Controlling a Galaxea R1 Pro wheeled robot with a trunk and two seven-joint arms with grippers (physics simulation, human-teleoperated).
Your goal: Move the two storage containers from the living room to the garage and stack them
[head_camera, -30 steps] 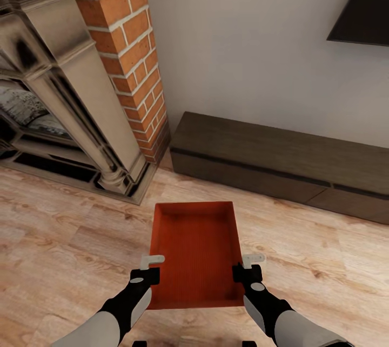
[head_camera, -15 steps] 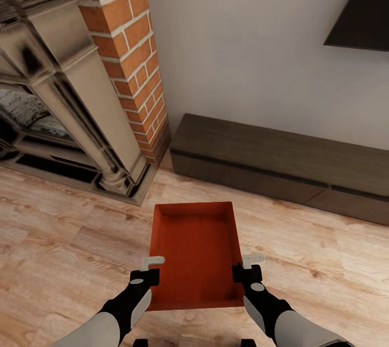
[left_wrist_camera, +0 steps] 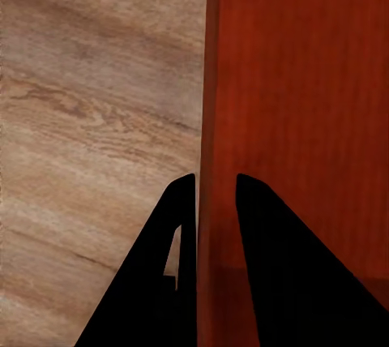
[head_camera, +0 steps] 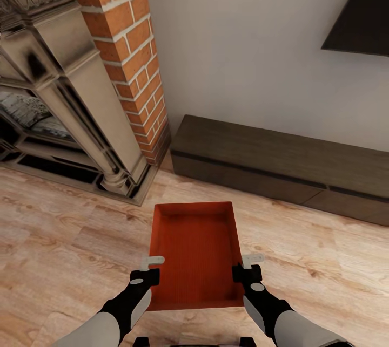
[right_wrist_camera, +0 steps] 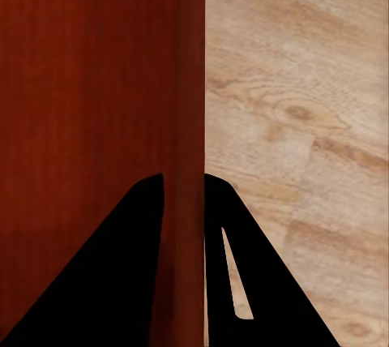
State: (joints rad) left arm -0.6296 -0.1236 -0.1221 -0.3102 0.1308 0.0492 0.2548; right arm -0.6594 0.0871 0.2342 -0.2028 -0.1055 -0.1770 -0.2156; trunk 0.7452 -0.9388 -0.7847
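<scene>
A shallow red-orange rectangular storage container (head_camera: 195, 252) with thin low walls and a flat ribbed bottom is held level in front of the robot, above the light wood plank floor (head_camera: 65, 239) of the living room, its long axis pointing away from the trunk. It is carried from both long sides at once: the left gripper (head_camera: 153, 267) is clamped on the left wall and the right gripper (head_camera: 246, 266) on the right wall, both near the end closest to the robot. The wrist views confirm it, each with one dark finger inside the box and one outside, the thin wall (left_wrist_camera: 212, 160) pinched between them; likewise the opposite wall (right_wrist_camera: 189, 160). Gripping opposite walls probably keeps the wide, floppy-walled box from tilting while the base drives. Beyond the container stand a low dark brown wooden media cabinet (head_camera: 281, 166) against the pale wall, a red brick column (head_camera: 129, 50) and an ornate grey stone fireplace surround (head_camera: 65, 99). Judging by the room, transport to the garage has barely begun.
</scene>
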